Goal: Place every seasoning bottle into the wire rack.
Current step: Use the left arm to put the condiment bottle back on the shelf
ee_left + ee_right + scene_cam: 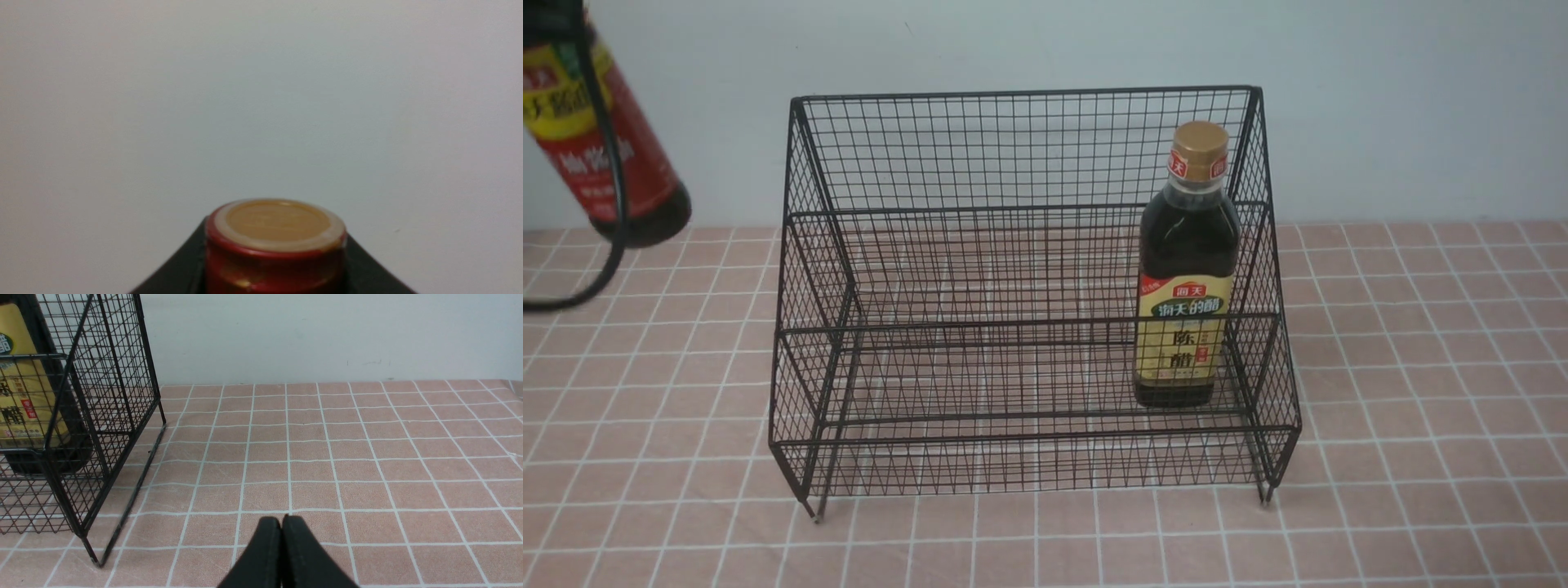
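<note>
Holding slim bottle (600, 139) aloft, left of wire rack (1029, 147)

Nearest, low over the tiled table (367, 457), just beside the wire rack's right end: right gripper (282, 528), jaws pressed together on nothing. High at the left: left gripper (274, 271), clamped on the slim bottle's red neck, bottle tilted and clear of the table. Farther back, upright at the lower shelf's right end: broad bottle (1186, 269).

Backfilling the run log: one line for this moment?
left gripper: shut on red-label bottle, tilted, left of wire rack | right gripper: shut, empty | gold-cap bottle: upright in rack
</note>
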